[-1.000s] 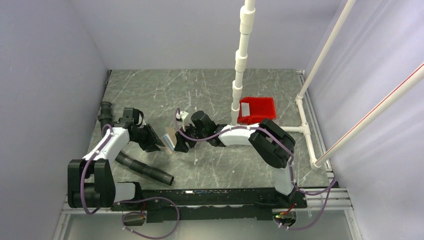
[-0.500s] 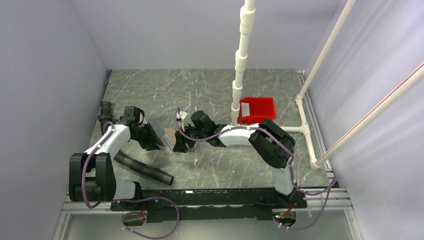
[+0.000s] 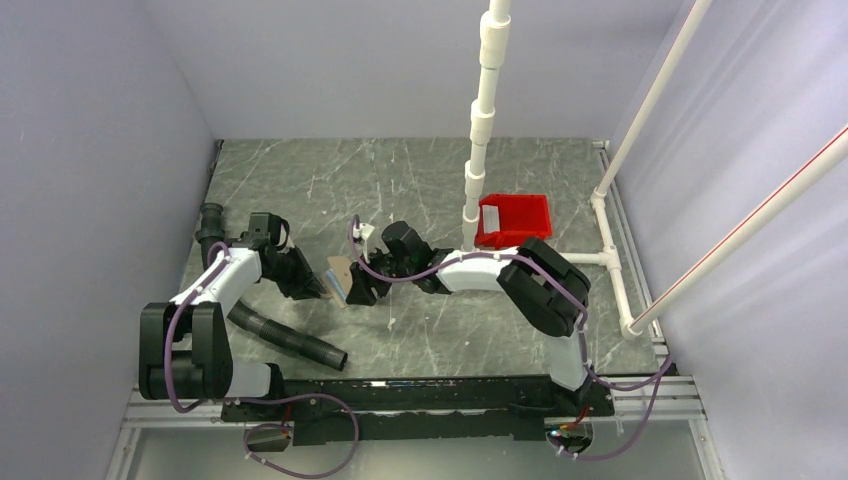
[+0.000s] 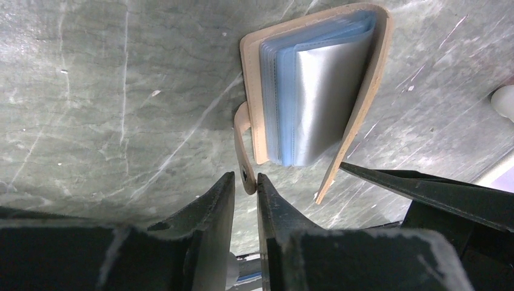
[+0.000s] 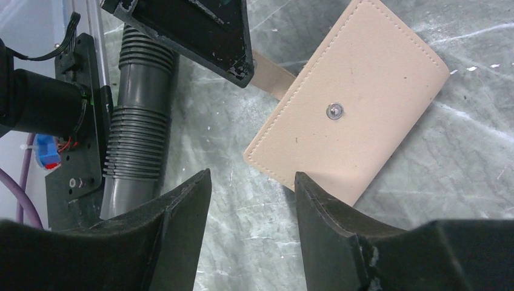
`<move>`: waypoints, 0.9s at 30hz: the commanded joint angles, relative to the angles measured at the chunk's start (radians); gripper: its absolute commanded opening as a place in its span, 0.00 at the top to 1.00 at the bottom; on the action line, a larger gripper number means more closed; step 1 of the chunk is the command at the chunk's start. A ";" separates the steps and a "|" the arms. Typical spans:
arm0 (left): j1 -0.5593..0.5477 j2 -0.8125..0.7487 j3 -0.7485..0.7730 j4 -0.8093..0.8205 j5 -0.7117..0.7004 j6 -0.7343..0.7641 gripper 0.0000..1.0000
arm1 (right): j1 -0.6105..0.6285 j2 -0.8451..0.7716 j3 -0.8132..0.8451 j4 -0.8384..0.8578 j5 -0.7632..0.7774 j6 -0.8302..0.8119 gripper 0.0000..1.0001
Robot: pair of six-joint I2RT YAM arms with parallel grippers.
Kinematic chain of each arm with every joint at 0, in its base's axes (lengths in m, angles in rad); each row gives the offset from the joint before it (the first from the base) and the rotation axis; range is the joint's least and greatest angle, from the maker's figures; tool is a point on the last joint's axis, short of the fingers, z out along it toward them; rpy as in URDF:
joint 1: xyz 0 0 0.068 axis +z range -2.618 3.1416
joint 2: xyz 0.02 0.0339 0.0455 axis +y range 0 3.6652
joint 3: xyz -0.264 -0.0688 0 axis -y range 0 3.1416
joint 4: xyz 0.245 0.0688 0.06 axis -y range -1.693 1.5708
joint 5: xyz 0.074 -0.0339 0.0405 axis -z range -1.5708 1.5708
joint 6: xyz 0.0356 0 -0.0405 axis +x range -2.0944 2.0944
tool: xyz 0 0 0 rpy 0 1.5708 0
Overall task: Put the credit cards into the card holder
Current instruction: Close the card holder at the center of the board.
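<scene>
My left jaws are drawn almost together on the tab (image 4: 243,145) of the holder (image 5: 351,103), which lies half open left of the bench's middle. That they truly bite the tab is my judgement; the gap is too fine to see. My right jaws stand apart, holding nothing, just beside the holder's cover. One silvery card (image 4: 321,91) sits in the blue sleeves. Another card (image 3: 494,215) lies in the red tray (image 3: 530,222) toward the right edge. I take this as the step between cards. Next, I reckon, my right jaws must go to the tray, lift that thin card by its edge and bring it to the sleeves.
</scene>
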 commanded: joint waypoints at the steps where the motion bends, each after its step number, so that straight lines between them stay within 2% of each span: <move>1: 0.004 -0.017 0.036 0.011 -0.024 0.015 0.75 | 0.000 0.004 0.030 0.032 -0.028 -0.001 0.45; 11: 0.004 -0.037 0.038 0.014 -0.037 0.000 0.77 | 0.002 0.009 0.032 0.029 -0.032 -0.002 0.46; 15: 0.004 -0.056 0.041 0.008 -0.039 0.001 0.74 | 0.002 0.010 0.032 0.031 -0.036 -0.001 0.46; 27: 0.004 -0.052 0.031 0.015 -0.018 -0.004 0.83 | 0.003 0.015 0.038 0.026 -0.039 0.002 0.46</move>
